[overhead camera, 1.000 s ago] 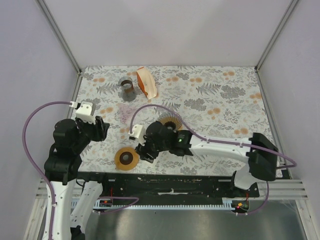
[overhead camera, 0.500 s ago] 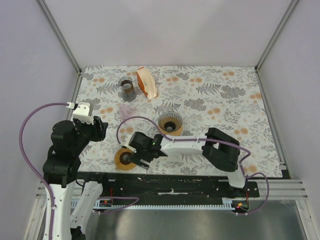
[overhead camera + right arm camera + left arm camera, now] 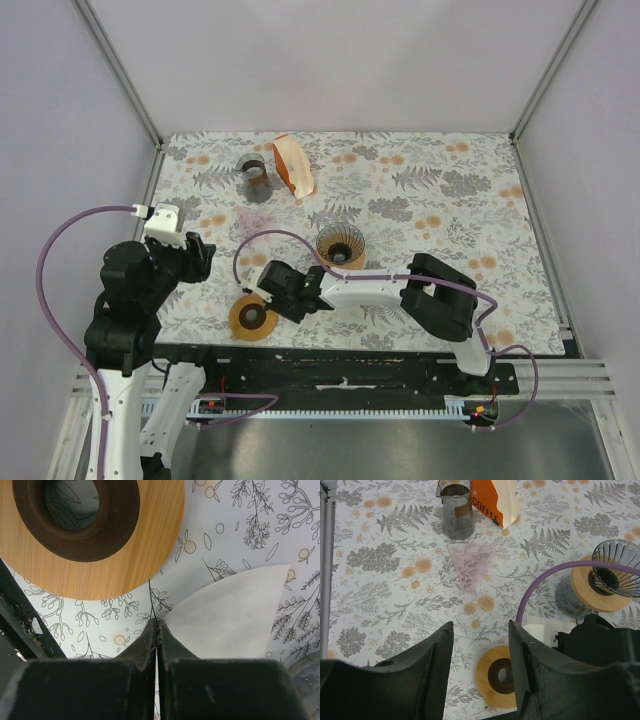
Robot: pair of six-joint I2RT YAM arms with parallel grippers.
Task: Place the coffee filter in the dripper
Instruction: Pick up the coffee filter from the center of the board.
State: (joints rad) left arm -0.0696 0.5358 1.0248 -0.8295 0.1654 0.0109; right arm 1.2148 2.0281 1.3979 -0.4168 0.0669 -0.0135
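Worktop, left to right. My left end effector [image 3: 480, 626] hangs by the left edge toward the near corner, open, nothing between its fingers. Coffee filter [image 3: 470, 565] lies flat toward the near edge, between wooden ring and dripper, mostly under my right end effector, point at its fingertips. Carafe [image 3: 456, 510] and coffee bag [image 3: 495, 502] stand beyond it near the far edge. Wooden ring [image 3: 500, 675] sits at the near edge. My right end effector [image 3: 157, 622] is closed, low between ring and filter. In its wrist view the filter's point goes behind the fingertips, so I cannot tell if paper is caught; in the left wrist view my right end effector hides it. Dripper [image 3: 615, 570] stands right of all that, near mid-worktop, upright on its wooden collar, looks empty.

Handling, my guess: thin paper, near weightless, floppy, creases easily, probably slides on the cloth when nudged. It lies flat, so it is hard to get a finger under. Best hold looks like the wide rim edge, a light pinch through both layers.
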